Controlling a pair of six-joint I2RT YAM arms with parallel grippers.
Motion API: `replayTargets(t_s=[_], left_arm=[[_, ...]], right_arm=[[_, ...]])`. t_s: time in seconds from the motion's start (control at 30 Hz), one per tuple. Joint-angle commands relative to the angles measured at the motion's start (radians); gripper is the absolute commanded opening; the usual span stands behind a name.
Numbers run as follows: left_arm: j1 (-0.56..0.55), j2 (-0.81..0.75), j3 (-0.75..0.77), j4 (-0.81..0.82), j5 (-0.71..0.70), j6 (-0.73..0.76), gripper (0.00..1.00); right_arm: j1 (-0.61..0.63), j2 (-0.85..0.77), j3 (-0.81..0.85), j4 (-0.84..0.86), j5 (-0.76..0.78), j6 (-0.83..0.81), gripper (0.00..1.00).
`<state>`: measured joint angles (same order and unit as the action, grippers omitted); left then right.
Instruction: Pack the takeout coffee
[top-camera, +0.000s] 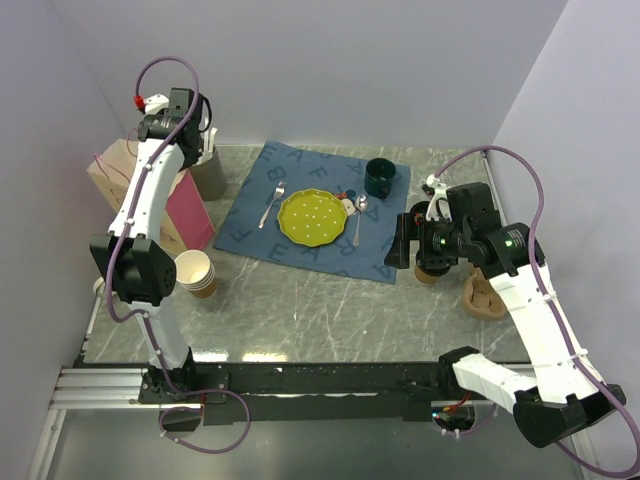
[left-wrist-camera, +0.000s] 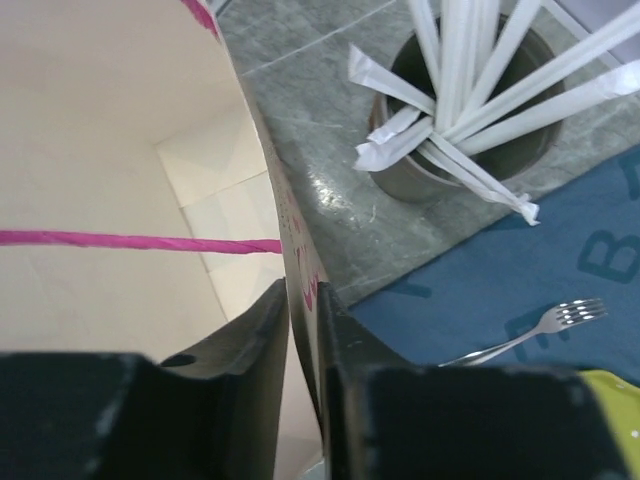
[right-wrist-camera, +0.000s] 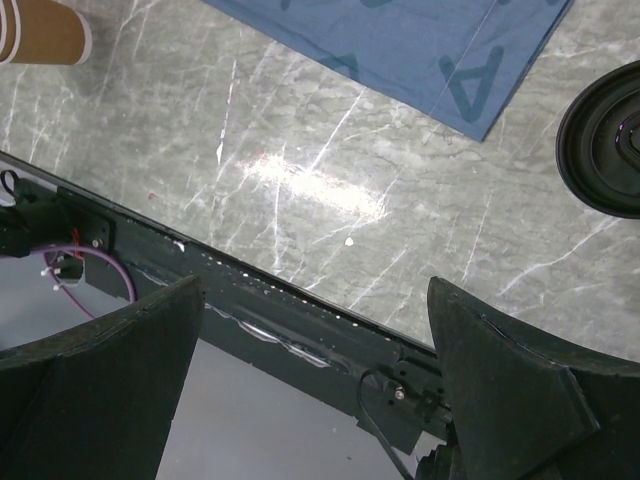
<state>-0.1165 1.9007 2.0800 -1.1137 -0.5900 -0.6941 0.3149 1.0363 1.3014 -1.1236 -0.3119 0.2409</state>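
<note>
Grey marbled tabletop (top-camera: 330, 300), white walls on three sides. Note the left gripper (left-wrist-camera: 303, 320) pinched shut on the top edge of the paper bag (left-wrist-camera: 100, 120) at the table's left, mouth open. Note the right gripper (right-wrist-camera: 315, 290) spread wide with nothing between the fingers. Locate the takeout coffee (top-camera: 428, 273) upright on bare stone just right of the blue mat (right-wrist-camera: 420, 40), beside the right gripper and outside its span, seen from the wrist only as a black lid (right-wrist-camera: 605, 150) at the right edge. Shift sideways until the lid centres between the fingers, descend below the lid rim, then close gently on the paper wall to avoid crushing it or popping the lid. Carry upright; assume liquid inside.
</note>
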Motion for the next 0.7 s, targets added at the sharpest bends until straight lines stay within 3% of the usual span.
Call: replayTargets(t_s=[0.0, 0.03, 0.07, 0.13, 0.67], left_arm=[[-0.002, -0.051, 0.035, -0.066, -0.109, 0.001, 0.20], [-0.002, -0.054, 0.046, -0.074, -0.119, -0.001, 0.16], [-0.002, -0.058, 0.054, -0.078, -0.126, 0.005, 0.06], [-0.002, -0.071, 0.077, -0.089, -0.146, 0.010, 0.01], [-0.002, -0.193, 0.207, -0.092, -0.182, 0.051, 0.01]], right_arm=[[0.007, -0.001, 0.007, 0.002, 0.005, -0.023, 1.00], [0.007, 0.001, 0.010, -0.004, 0.008, -0.026, 1.00], [0.007, 0.001, 0.018, -0.007, 0.010, -0.029, 1.00], [0.007, -0.002, 0.016, -0.010, 0.011, -0.035, 1.00], [0.035, -0.002, 0.015, -0.022, 0.004, -0.038, 1.00]])
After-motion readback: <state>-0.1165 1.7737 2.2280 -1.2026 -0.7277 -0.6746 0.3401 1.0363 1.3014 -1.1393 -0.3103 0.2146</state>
